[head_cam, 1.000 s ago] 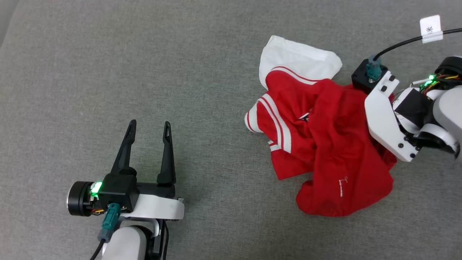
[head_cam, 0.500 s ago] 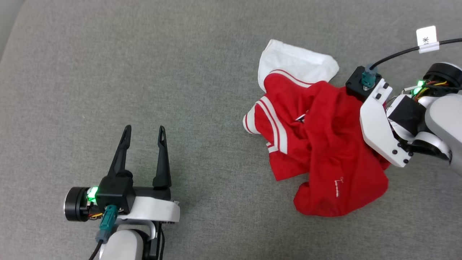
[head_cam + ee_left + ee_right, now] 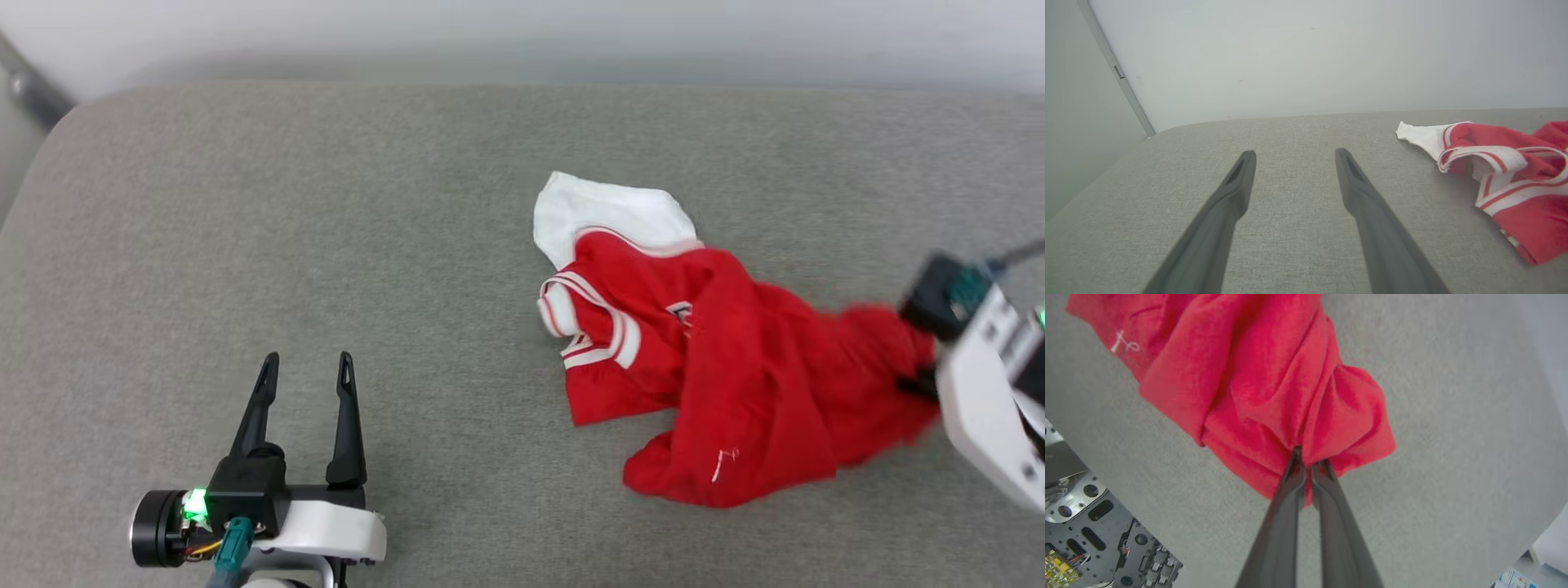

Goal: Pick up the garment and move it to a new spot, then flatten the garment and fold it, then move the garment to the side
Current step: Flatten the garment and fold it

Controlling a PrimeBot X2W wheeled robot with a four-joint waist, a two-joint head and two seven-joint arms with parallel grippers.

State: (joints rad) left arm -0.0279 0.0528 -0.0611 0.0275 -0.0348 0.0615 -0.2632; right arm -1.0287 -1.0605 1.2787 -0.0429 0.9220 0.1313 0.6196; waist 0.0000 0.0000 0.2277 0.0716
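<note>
The garment (image 3: 735, 392) is a crumpled red shirt with a white sleeve and red-and-white striped trim, lying right of centre on the grey cushion (image 3: 326, 245). Its right end is pulled out towards my right gripper (image 3: 918, 384), whose fingertips are buried in the cloth. In the right wrist view that gripper (image 3: 1306, 457) is shut on a bunched fold of the garment (image 3: 1274, 375). My left gripper (image 3: 306, 363) rests open at the lower left, well clear of the shirt. The left wrist view has its open fingers (image 3: 1237, 183) over bare cushion and the garment (image 3: 1506, 171) off to the right.
A pale wall (image 3: 522, 33) runs along the cushion's far edge, with a dark strip (image 3: 28, 90) at the upper left corner. Bare grey cushion spreads to the left of the garment. The robot's metal base (image 3: 1081, 539) shows at the right wrist view's lower left.
My right gripper has shut on the garment's right side and dragged it rightwards, stretching the cloth. The head camera has tilted up, bringing the wall into view. The left gripper stays open.
</note>
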